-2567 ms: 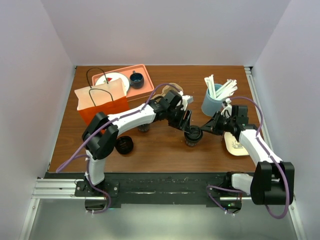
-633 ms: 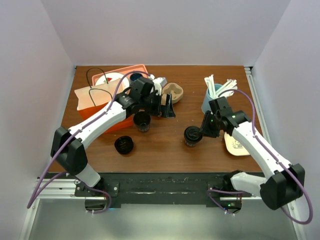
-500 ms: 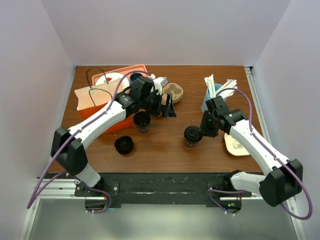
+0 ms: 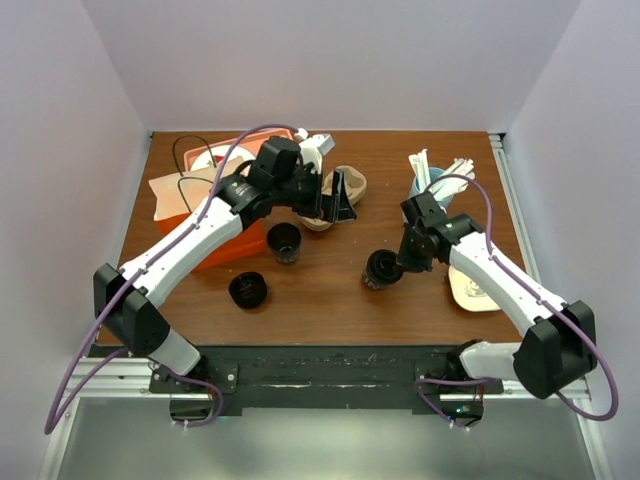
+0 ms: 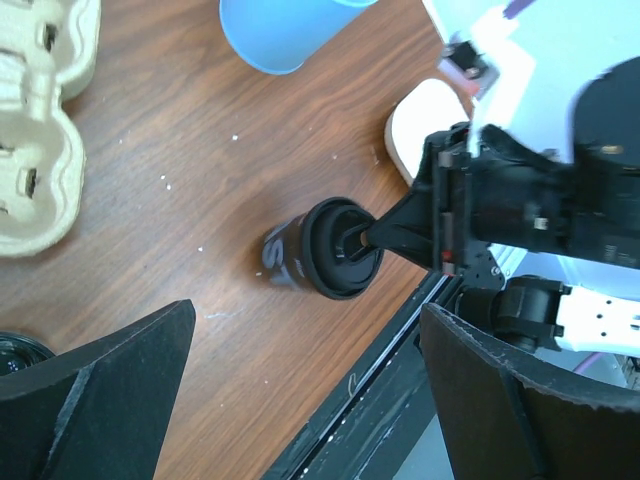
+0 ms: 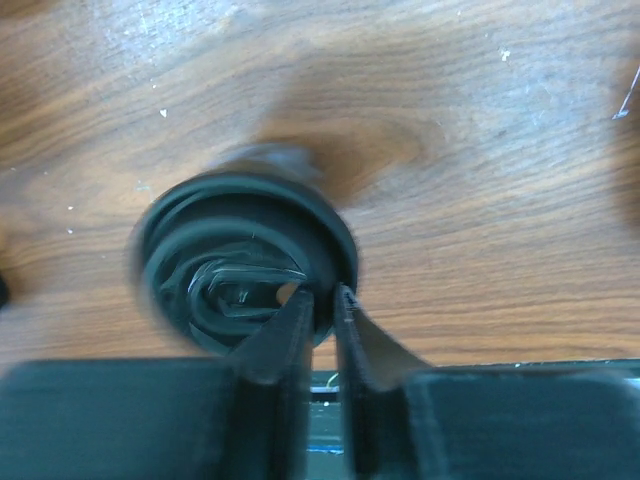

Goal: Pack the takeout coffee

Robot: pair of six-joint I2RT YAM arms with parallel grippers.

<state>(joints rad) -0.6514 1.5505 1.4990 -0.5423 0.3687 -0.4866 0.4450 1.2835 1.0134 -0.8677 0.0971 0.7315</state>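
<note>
At mid table (image 4: 330, 298), well off edges, R tool (image 6: 321, 303) pinches takeout coffee (image 5: 318, 264) rim.

On the brown wooden desk (image 4: 330, 300), an orange paper bag (image 4: 245, 243) stands at the far left, beside an orange tray (image 4: 283, 134) with a white plate (image 4: 213, 158). A dark cup without lid (image 4: 284, 241) stands near the middle, and a loose black lid (image 4: 247, 290) lies nearer, to its left. A beige pulp carrier (image 5: 35, 130) lies farther back. A blue cup (image 5: 285, 30) with white sticks (image 4: 445, 172) stands at the far right.
</note>
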